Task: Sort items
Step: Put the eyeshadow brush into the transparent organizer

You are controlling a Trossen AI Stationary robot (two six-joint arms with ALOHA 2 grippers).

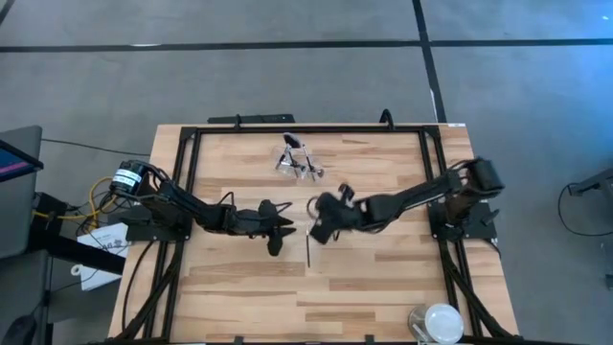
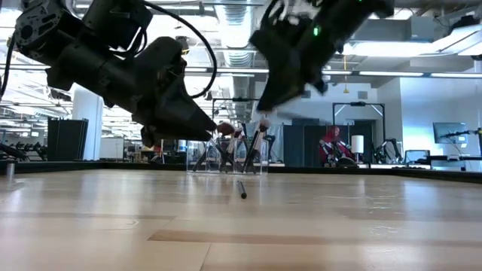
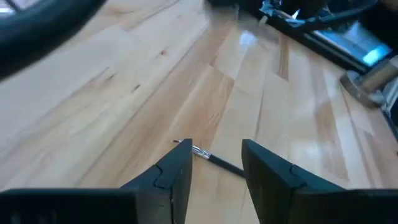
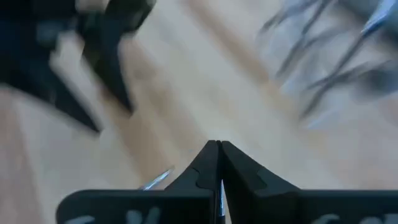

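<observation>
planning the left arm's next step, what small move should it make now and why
Probably lower the left gripper straight down and close on the makeup brush: its fingers are open, and the left wrist view shows the brush lying on the wooden table between them.

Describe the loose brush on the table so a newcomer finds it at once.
Start at the pale wooden table and look to its middle, between the two dark grippers. A slim black-handled makeup brush lies flat there, alone. The other brushes stand bunched in the small clear plastic holder near the far edge.
</observation>
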